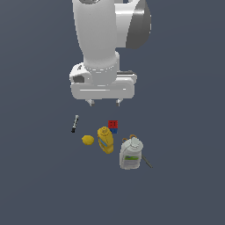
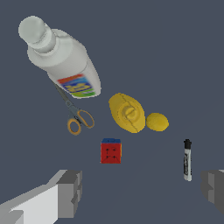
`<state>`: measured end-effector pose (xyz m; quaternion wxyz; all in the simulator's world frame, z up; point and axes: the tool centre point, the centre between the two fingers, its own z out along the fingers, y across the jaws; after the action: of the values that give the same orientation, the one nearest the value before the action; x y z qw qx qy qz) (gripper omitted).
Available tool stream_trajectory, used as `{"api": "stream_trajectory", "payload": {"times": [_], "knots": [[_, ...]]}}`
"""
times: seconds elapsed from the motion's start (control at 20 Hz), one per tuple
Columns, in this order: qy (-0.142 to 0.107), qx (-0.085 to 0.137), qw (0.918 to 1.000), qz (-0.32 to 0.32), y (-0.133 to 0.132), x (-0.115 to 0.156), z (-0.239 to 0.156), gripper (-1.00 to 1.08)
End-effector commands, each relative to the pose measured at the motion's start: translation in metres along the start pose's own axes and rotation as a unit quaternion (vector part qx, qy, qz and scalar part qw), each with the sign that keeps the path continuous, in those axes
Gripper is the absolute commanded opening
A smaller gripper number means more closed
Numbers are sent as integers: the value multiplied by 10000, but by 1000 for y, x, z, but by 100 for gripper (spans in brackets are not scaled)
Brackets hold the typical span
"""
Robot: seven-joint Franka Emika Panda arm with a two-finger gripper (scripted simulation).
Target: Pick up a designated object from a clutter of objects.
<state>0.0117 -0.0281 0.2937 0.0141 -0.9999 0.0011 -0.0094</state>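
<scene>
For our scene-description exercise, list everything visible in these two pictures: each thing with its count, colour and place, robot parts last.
Small oval lemon: one, plain yellow, beside the mustard bottle, on the exterior view's left.
Mustard bottle: one, yellow, middle of the clutter.
Cube-shaped block: one, red and blue, behind the mustard bottle.
Large jug: one, whitish, labelled, exterior view's right.
Scissors: one pair, orange handles, partly under the jug.
Thin marker: one, black and white, exterior view's left.
End effector: one, white, open, above the clutter.
</scene>
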Motion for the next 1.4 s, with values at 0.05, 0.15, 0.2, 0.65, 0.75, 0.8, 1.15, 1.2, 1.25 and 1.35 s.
{"api": "stream_trajectory", "payload": {"times": [0.05, 0.15, 0.2, 0.65, 0.75, 0.8, 1.15, 1.2, 1.25, 1.35], "knots": [[-9, -16, 9998, -212, 9, 6, 17, 100], [-14, -27, 9993, -364, 16, 9, 29, 100], [-17, -33, 9990, -447, 19, 11, 35, 100], [-56, -81, 9913, -1310, 57, 23, 105, 100], [-66, -89, 9886, -1505, 65, 24, 121, 100], [-71, -93, 9870, -1602, 69, 25, 129, 100], [-103, -108, 9760, -2174, 94, 23, 177, 100], [-107, -109, 9746, -2235, 96, 22, 183, 100], [-110, -110, 9733, -2292, 99, 22, 187, 100], [-116, -111, 9709, -2391, 103, 21, 196, 100]]}}
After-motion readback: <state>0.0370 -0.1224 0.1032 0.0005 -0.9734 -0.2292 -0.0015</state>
